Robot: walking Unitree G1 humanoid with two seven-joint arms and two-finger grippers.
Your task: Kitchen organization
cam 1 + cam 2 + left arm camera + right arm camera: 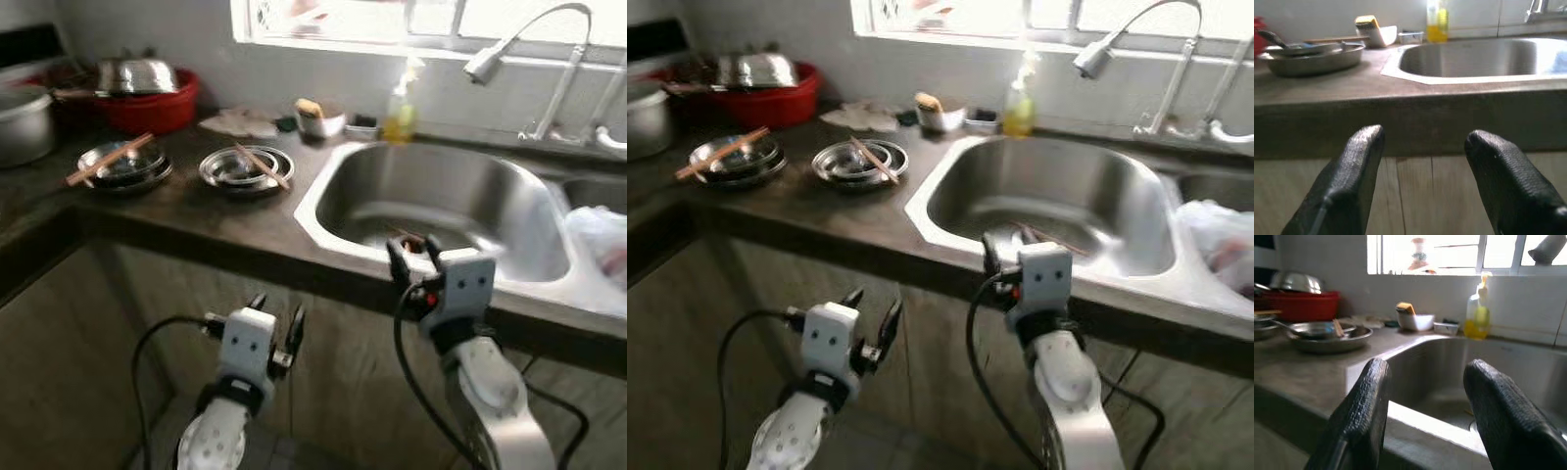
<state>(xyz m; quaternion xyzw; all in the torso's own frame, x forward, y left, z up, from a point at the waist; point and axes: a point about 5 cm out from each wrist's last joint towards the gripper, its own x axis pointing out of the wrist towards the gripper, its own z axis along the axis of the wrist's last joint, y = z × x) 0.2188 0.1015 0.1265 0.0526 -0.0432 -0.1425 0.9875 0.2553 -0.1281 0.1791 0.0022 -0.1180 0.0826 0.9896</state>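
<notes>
A steel sink is set in the dark counter under a window. Chopsticks lie on its bottom. Left of the sink stand two stacks of steel plates, each with chopsticks across it. My right gripper is open at the sink's front rim, fingers pointing into the basin, with nothing between them. My left gripper is open too, lower down in front of the cabinet, below the counter edge. In the left wrist view its fingers face the counter's front.
A red basin holding a steel bowl and a grey pot sit at the far left. A white dish with a sponge, a soap bottle and a cloth line the back wall. The faucet overhangs the sink. A plastic bag fills the right basin.
</notes>
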